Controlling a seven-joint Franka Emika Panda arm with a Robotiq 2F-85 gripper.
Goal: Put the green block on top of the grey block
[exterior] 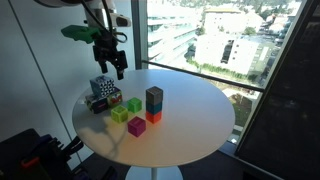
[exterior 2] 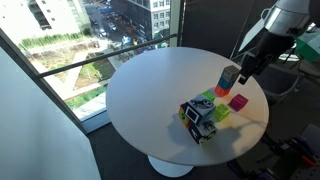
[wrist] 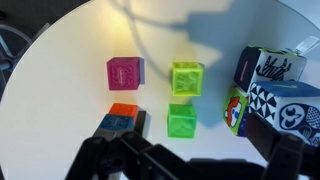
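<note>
The green block (wrist: 182, 121) lies on the white table, also seen in both exterior views (exterior: 134, 104) (exterior 2: 207, 98). The grey block (exterior: 154, 97) stands on top of a blue cube on an orange-red cube (exterior: 153, 116). This stack shows in the other exterior view (exterior 2: 229, 77) and at the wrist view's lower left (wrist: 115, 126). My gripper (exterior: 113, 64) (exterior 2: 245, 68) hangs open and empty well above the blocks. In the wrist view its dark fingers (wrist: 190, 155) frame the bottom edge, with the green block just above them.
A yellow-lime cube (wrist: 186, 77) and a magenta cube (wrist: 125, 73) lie beside the green block. A larger black-and-white patterned cube (wrist: 270, 95) stands close to it. The round table (exterior: 200, 130) stands by a window railing.
</note>
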